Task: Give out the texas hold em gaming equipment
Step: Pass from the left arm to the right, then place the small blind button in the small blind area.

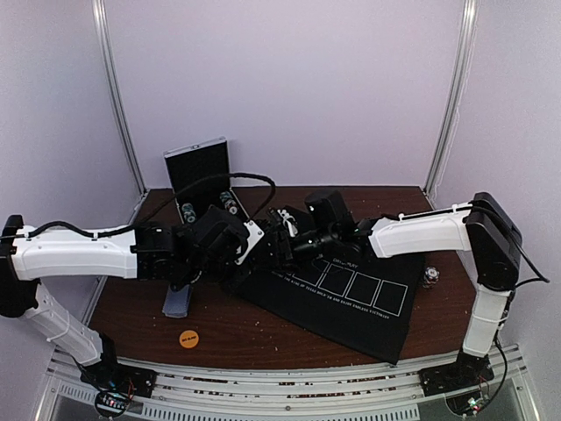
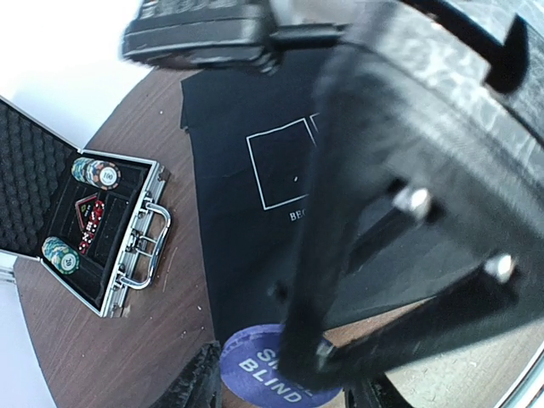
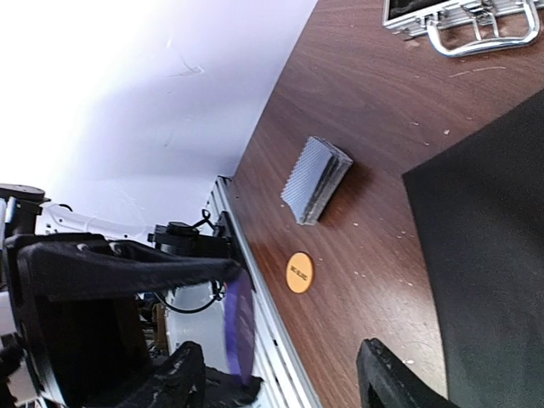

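The purple small-blind button [image 2: 252, 374] is pinched in the left claw [image 2: 287, 389] and held in the air above the near left corner of the black mat [image 1: 351, 289]. The right claw [image 3: 276, 378] stands wide, with the disc edge-on between its fingers and apparently not touching them. The disc looks light, stiff and slick, so it could pivot or pop free and is best gripped flat across both faces. A deck of cards [image 1: 178, 301] and an orange button [image 1: 188, 338] lie near left on the brown wooden tabletop [image 1: 263, 338]. An open aluminium case [image 2: 127, 272] of poker chips [image 2: 95, 172] sits far left. Pale lilac walls [image 1: 289, 88] enclose everything.
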You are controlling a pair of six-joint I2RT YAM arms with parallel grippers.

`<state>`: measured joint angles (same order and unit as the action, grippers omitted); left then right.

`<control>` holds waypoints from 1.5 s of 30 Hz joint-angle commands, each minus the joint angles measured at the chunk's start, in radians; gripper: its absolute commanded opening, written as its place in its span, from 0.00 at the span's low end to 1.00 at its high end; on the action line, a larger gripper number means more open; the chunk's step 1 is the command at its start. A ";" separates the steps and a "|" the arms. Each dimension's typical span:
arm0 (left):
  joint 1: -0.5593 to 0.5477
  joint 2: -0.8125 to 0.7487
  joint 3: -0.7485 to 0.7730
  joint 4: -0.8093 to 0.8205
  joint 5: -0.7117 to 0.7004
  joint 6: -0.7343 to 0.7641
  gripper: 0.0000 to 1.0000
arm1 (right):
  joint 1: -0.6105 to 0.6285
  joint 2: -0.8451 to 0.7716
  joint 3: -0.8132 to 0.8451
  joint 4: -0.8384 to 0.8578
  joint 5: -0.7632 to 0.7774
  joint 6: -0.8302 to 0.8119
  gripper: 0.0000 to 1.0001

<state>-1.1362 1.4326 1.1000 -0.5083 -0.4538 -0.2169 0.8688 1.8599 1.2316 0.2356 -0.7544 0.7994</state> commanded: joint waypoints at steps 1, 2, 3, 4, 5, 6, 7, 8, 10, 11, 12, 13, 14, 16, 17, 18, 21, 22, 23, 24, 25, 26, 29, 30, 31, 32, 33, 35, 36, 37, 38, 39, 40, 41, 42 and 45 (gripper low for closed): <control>-0.002 0.016 0.013 0.054 -0.019 0.019 0.34 | 0.009 0.017 0.038 0.079 -0.046 0.039 0.63; -0.002 0.015 0.011 0.053 -0.020 0.018 0.34 | 0.010 0.016 0.039 0.078 -0.046 0.037 0.62; -0.002 0.014 0.010 0.053 -0.022 0.016 0.34 | 0.010 0.018 0.045 0.072 -0.048 0.032 0.61; -0.003 0.014 0.009 0.052 -0.025 0.016 0.34 | 0.010 0.019 0.053 0.059 -0.045 0.023 0.59; -0.002 0.013 0.009 0.052 -0.027 0.016 0.34 | 0.009 0.021 0.060 0.046 -0.042 0.016 0.56; -0.003 0.012 0.010 0.052 -0.028 0.015 0.34 | 0.009 0.025 0.065 0.033 -0.035 0.013 0.51; -0.002 0.011 0.011 0.054 -0.030 0.015 0.34 | 0.009 0.031 0.070 0.026 -0.033 0.010 0.46; -0.002 0.011 0.012 0.053 -0.031 0.017 0.34 | 0.011 0.037 0.073 0.024 -0.033 0.010 0.41; -0.002 0.011 0.014 0.054 -0.034 0.018 0.34 | 0.012 0.048 0.078 0.026 -0.035 0.014 0.33; -0.002 0.011 0.014 0.054 -0.033 0.018 0.34 | 0.013 0.050 0.083 0.028 -0.035 0.014 0.30; -0.002 0.009 0.014 0.053 -0.034 0.016 0.34 | 0.014 0.054 0.087 0.025 -0.034 0.012 0.27; -0.003 0.009 0.012 0.054 -0.033 0.014 0.34 | 0.015 0.055 0.091 0.018 -0.032 0.008 0.23; -0.002 0.007 0.011 0.054 -0.033 0.013 0.34 | 0.015 0.055 0.096 0.010 -0.028 0.003 0.18; -0.002 0.003 0.008 0.054 -0.034 0.011 0.34 | 0.015 0.053 0.105 -0.015 -0.015 -0.016 0.09; -0.003 0.001 0.006 0.054 -0.033 0.009 0.34 | 0.016 0.052 0.110 -0.032 -0.010 -0.028 0.07; -0.003 0.000 0.006 0.054 -0.035 0.010 0.34 | 0.015 0.050 0.115 -0.050 -0.006 -0.041 0.05; -0.002 -0.004 0.003 0.054 -0.029 0.007 0.35 | 0.013 0.036 0.122 -0.096 0.009 -0.076 0.00; -0.002 -0.007 0.002 0.054 -0.021 0.007 0.39 | 0.010 0.027 0.122 -0.116 0.018 -0.092 0.00; -0.002 -0.007 -0.001 0.054 -0.008 0.008 0.50 | 0.007 0.014 0.120 -0.138 0.029 -0.107 0.00; -0.002 -0.010 -0.002 0.054 0.005 0.004 0.68 | -0.005 0.000 0.114 -0.170 0.040 -0.130 0.00; -0.002 -0.015 -0.004 0.052 0.014 -0.002 0.79 | -0.018 -0.020 0.106 -0.203 0.048 -0.150 0.00; -0.002 -0.021 -0.007 0.053 0.023 -0.010 0.87 | -0.034 -0.044 0.083 -0.239 0.054 -0.171 0.00; -0.002 -0.047 -0.022 0.053 0.040 -0.033 0.98 | -0.089 -0.135 -0.009 -0.380 0.085 -0.244 0.00; -0.001 -0.055 -0.030 0.052 0.044 -0.043 0.98 | -0.107 -0.174 -0.047 -0.444 0.098 -0.272 0.00; -0.001 -0.061 -0.036 0.049 0.049 -0.053 0.98 | -0.126 -0.212 -0.087 -0.509 0.115 -0.297 0.00; 0.000 -0.065 -0.044 0.046 0.053 -0.063 0.98 | -0.143 -0.252 -0.133 -0.569 0.134 -0.315 0.00; 0.001 -0.067 -0.051 0.043 0.055 -0.072 0.98 | -0.165 -0.294 -0.179 -0.627 0.148 -0.328 0.00; 0.002 -0.066 -0.064 0.034 0.058 -0.087 0.98 | -0.214 -0.382 -0.275 -0.726 0.162 -0.339 0.00; 0.003 -0.063 -0.067 0.029 0.058 -0.095 0.98 | -0.246 -0.422 -0.316 -0.774 0.171 -0.344 0.00; 0.002 -0.057 -0.068 0.024 0.059 -0.102 0.98 | -0.279 -0.477 -0.357 -0.822 0.186 -0.351 0.00; 0.003 -0.052 -0.070 0.018 0.060 -0.108 0.98 | -0.309 -0.515 -0.393 -0.864 0.200 -0.357 0.00; 0.004 -0.045 -0.072 0.014 0.062 -0.116 0.98 | -0.337 -0.550 -0.424 -0.902 0.205 -0.360 0.00; 0.003 -0.039 -0.073 0.010 0.064 -0.121 0.98 | -0.359 -0.580 -0.456 -0.922 0.211 -0.357 0.00; 0.004 -0.035 -0.074 0.006 0.071 -0.126 0.98 | -0.377 -0.607 -0.480 -0.934 0.217 -0.353 0.00; 0.006 -0.030 -0.073 0.001 0.073 -0.131 0.98 | -0.389 -0.626 -0.503 -0.945 0.228 -0.350 0.00; 0.009 -0.022 -0.071 -0.016 0.071 -0.151 0.98 | -0.419 -0.648 -0.554 -0.977 0.259 -0.348 0.00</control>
<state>-1.1378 1.3941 1.0378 -0.5068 -0.3969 -0.3244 0.4770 1.2434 0.7273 -0.6197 -0.5522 0.4694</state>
